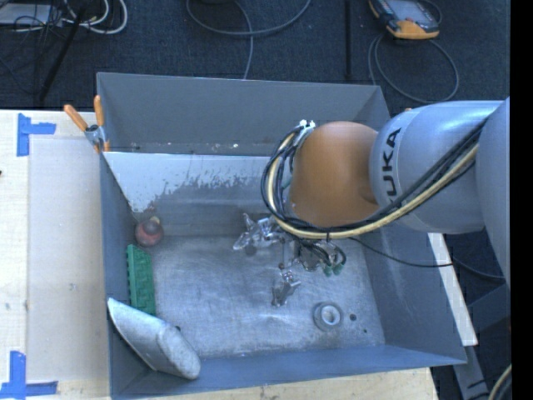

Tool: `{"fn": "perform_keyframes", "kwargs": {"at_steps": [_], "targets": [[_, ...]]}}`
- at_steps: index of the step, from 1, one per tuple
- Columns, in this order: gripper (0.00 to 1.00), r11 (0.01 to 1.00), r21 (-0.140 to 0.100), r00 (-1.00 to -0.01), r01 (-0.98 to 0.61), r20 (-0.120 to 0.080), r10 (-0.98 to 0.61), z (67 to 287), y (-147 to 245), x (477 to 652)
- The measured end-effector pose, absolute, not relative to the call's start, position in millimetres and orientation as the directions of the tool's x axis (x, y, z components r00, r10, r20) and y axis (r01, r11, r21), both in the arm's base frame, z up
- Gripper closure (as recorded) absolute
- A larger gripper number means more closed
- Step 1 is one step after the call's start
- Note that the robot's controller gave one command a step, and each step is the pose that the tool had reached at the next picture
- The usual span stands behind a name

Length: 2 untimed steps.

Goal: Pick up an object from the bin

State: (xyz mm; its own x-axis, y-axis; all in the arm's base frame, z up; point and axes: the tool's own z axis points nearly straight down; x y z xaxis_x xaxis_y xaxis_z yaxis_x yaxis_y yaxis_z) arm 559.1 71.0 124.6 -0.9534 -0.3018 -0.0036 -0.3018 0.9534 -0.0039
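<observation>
An orange wrist cover [333, 173] hides much of the gripper [285, 288]; spread or closed, I cannot tell. It hangs over the bin [208, 123] floor, a grey metal ring [328, 314] at its four o'clock. The arm [441, 165] reads "KUKA".

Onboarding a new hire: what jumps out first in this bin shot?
The arm's big orange wrist cover dominates, reaching in from the right, with the gripper below it near the middle of the grey bin. A metal ring lies just right of the gripper. Along the left side are a green ribbed strip, a grey oblong lump in the near corner, and a small reddish round thing.
</observation>
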Motion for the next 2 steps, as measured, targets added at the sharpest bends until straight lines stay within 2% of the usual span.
{"fn": "perform_keyframes", "kwargs": {"at_steps": [1, 2], "targets": [[0.0, 0.916, -0.002, -0.916, -0.401, -0.006, -0.401, 145, 76, 623.0], [0.0, 0.925, 0.001, -0.925, -0.379, -0.009, -0.379, 82, 37, 617.0]]}}
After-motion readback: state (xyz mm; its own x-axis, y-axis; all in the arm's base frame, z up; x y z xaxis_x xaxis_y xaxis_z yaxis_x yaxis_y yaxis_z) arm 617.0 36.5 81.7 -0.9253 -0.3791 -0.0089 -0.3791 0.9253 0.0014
